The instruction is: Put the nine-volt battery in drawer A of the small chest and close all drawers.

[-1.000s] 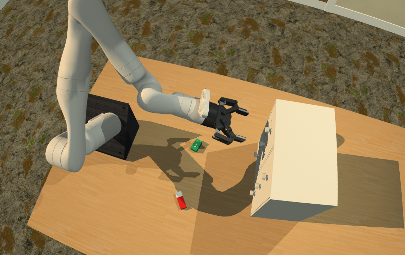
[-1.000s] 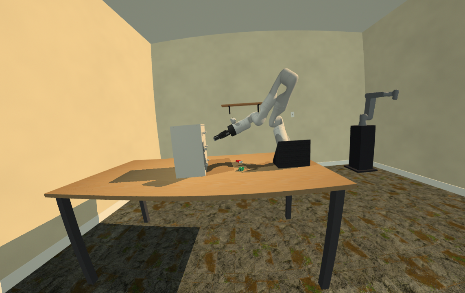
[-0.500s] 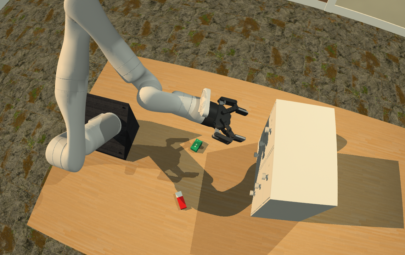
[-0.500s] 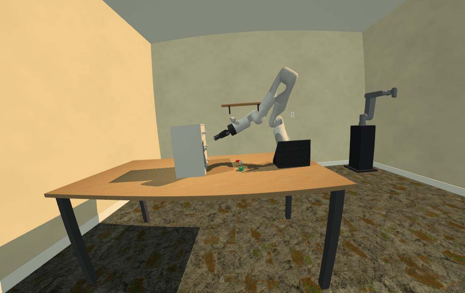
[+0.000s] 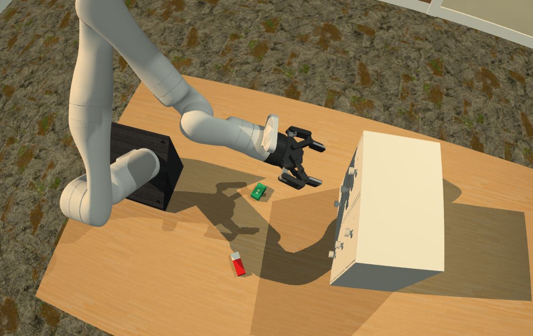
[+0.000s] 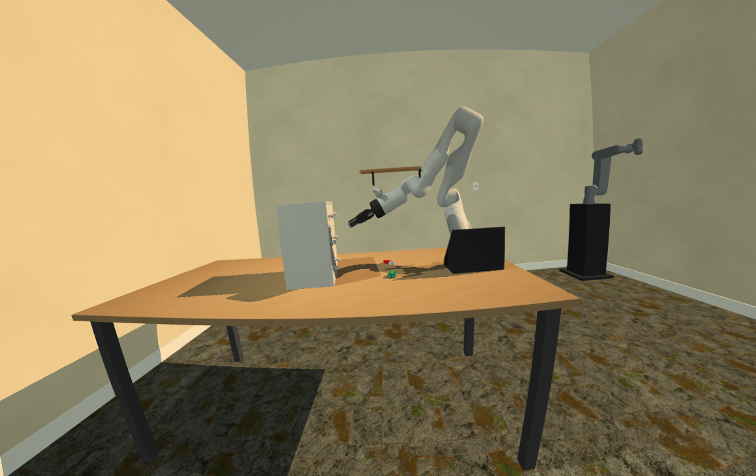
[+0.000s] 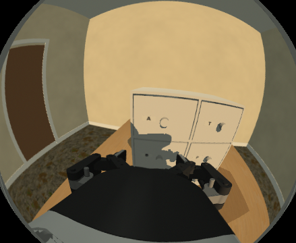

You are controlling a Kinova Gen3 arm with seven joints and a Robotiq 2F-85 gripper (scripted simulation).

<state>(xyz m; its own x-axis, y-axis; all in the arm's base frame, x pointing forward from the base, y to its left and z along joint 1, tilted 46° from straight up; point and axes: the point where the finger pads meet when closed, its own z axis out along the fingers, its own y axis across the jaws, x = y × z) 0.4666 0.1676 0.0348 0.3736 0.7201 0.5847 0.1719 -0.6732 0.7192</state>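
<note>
The green nine-volt battery [image 5: 258, 191] [image 6: 391, 274] lies flat on the table, between the arm's base and the chest. The white chest [image 5: 401, 200] [image 6: 306, 245] stands upright, and its drawers look pushed in. Drawer A [image 7: 181, 116] is the top left one in the wrist view, with a round knob [image 7: 164, 122] right of its letter. My gripper [image 5: 319, 164] [image 6: 352, 223] [image 7: 151, 158] is open and empty. It hangs above the table, in front of the chest's drawer side and short of it, pointing toward it and slightly down.
A red and white block [image 5: 238, 265] [image 6: 388, 261] lies on the table [image 5: 155, 259] [image 6: 428, 301], away from the battery. Drawer T [image 7: 218, 118] is right of drawer A, and more drawers are below. Several knobs stick out of the chest's front. The dark base block [image 5: 174, 167] [image 6: 475, 249] stands under the arm's base.
</note>
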